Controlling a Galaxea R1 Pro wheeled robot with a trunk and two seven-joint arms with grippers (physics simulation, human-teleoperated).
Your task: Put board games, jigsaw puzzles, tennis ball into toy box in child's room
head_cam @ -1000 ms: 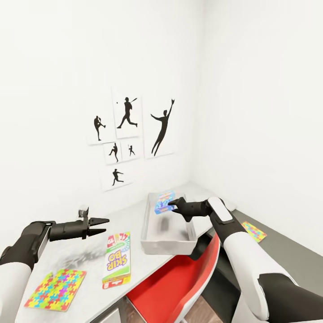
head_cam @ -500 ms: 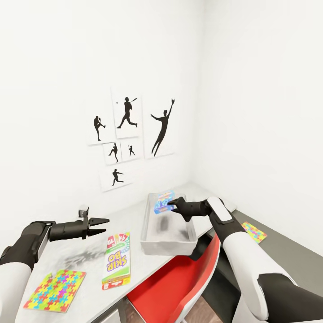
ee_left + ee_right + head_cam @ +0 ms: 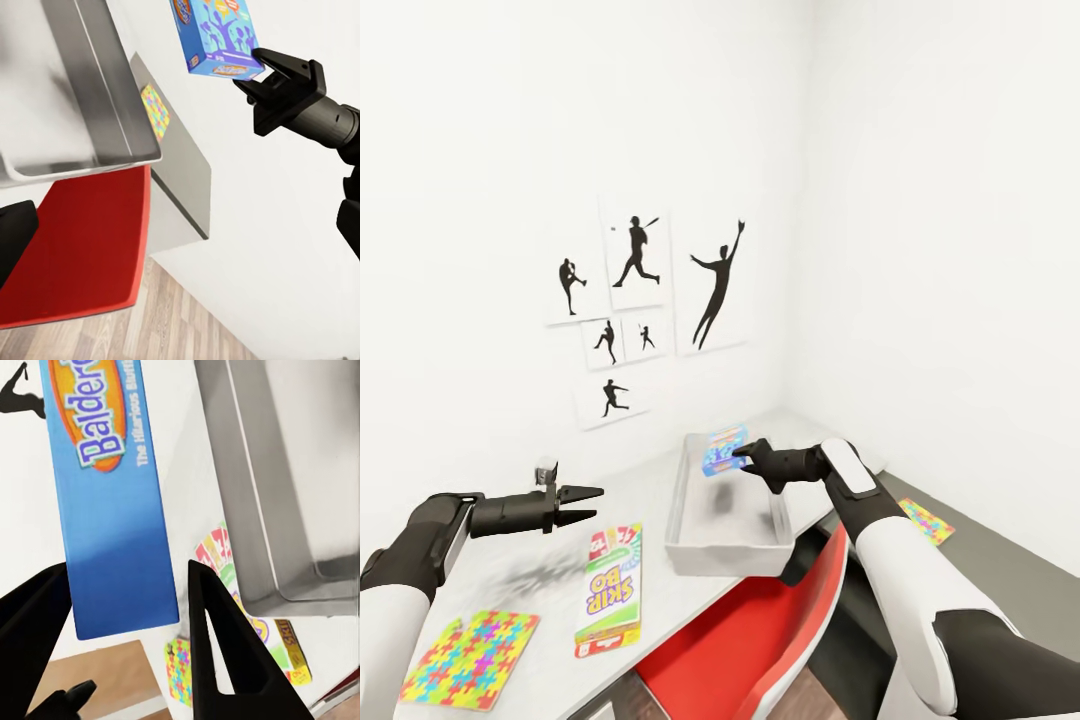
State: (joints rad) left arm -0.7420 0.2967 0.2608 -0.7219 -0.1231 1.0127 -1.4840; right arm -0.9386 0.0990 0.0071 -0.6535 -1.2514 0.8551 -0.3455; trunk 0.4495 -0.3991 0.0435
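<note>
A bright blue board game box (image 3: 723, 451) carries an orange oval with purple lettering. The toy box (image 3: 725, 505) is pale grey. A green, white and red Skip-Bo box (image 3: 607, 591) and a puzzle (image 3: 465, 661) of multicoloured pieces lie on the light grey worktop (image 3: 520, 575). The chair (image 3: 760, 650) is red. Both hands, left (image 3: 582, 504) and right (image 3: 742, 455), are black. Black baseball silhouettes (image 3: 632, 305) mark the white wall.

We see the left arm extended forward at low height, forearm roughly level, its left gripper (image 3: 582, 503) with fingers parted and nothing between them. The right arm reaches forward and inward, elbow bent, wrist turned toward the left. The right gripper (image 3: 741, 459) has its two fingers (image 3: 217, 645) closed against the blue game box (image 3: 109, 502).
</note>
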